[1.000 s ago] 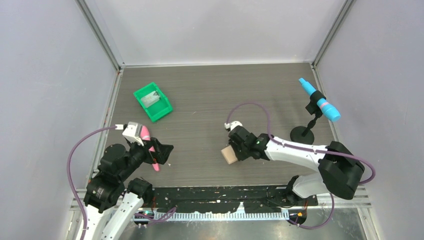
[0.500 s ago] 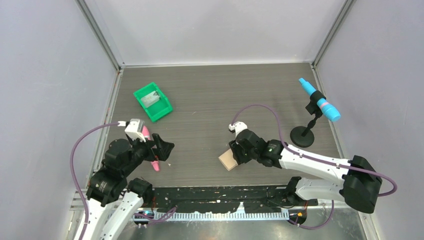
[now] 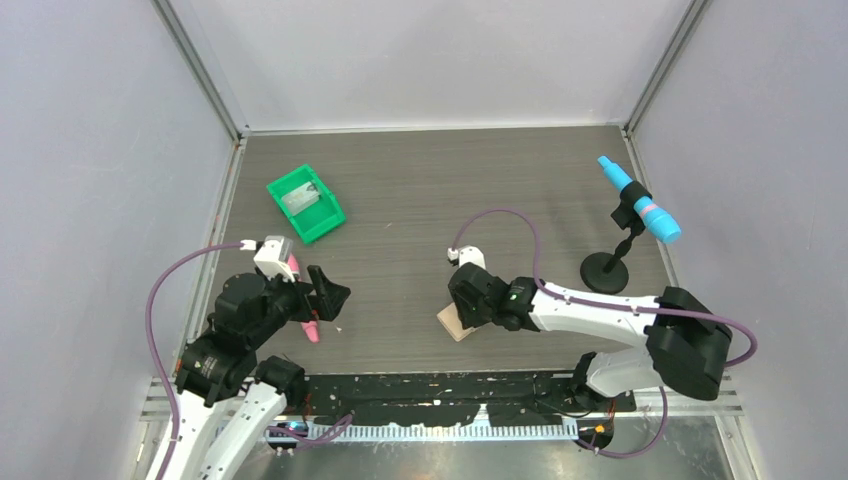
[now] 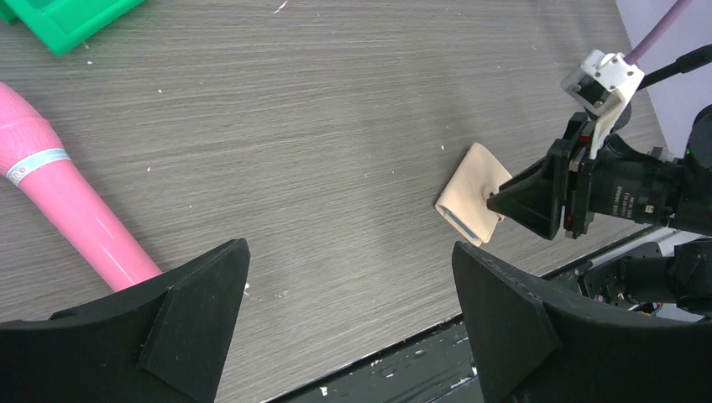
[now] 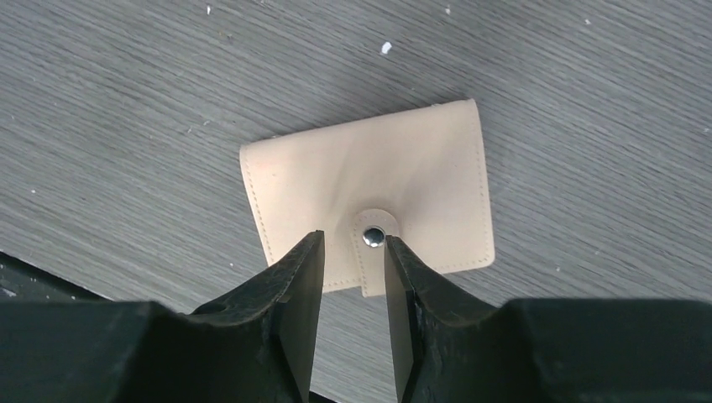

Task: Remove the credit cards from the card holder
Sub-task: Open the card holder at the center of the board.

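Right gripper (image 5: 353,238), narrow, straddles the holder's (image 5: 403,168) tab (image 5: 369,262); gripping it or not, I can't tell. Left gripper (image 4: 350,246) gapes wide.

A green bin (image 3: 306,203) (something grey inside) sits far left on the counter (image 3: 420,190); a pink microphone (image 4: 59,193) lies nearer; a blue microphone (image 3: 640,208) stands right.

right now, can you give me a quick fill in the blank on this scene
The card holder lies flat and ___. The right gripper has its jaws either side of the holder's metal ___. Near the open left gripper lies a ___ microphone.
Missing words: closed; snap; pink.
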